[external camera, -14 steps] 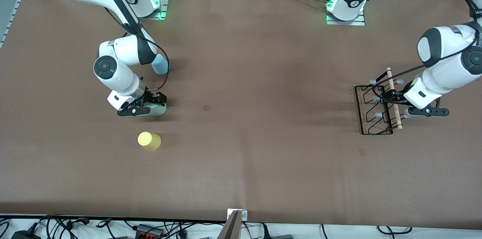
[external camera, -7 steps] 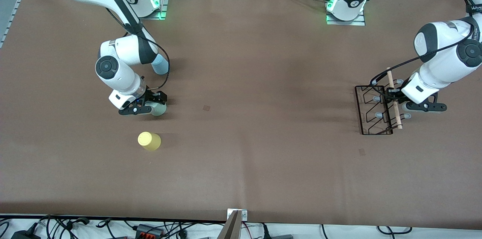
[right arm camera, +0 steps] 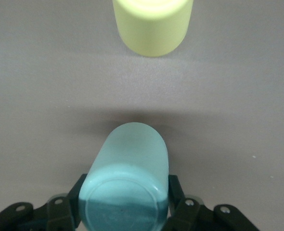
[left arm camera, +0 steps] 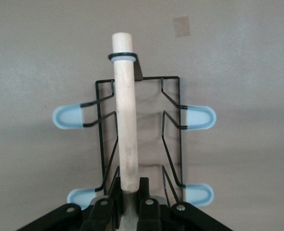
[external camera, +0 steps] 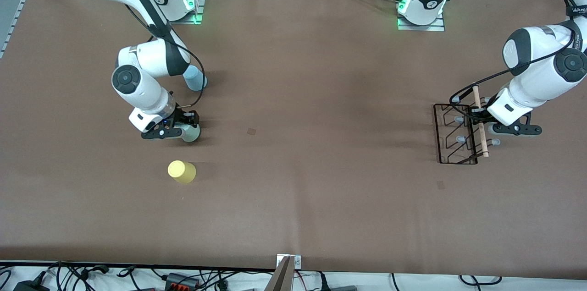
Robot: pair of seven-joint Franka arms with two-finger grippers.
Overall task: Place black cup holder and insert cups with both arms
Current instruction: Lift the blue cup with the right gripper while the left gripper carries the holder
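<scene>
- The yellow cup (external camera: 181,172) stands lowest in the frame, lower left of centre, on the brown table (external camera: 321,199).
- Just above it, the right gripper (external camera: 183,129) is clenched on the grey-green cup (external camera: 191,133).
- At mid-right, the left gripper (external camera: 481,119) grasps the wooden rod handle (external camera: 479,121) of the black cup holder (external camera: 451,134), its fingers (left arm camera: 144,190) pressed to the rod.
- Higher, upper left, the light blue cup (external camera: 195,78) stands beside the right arm.
</scene>
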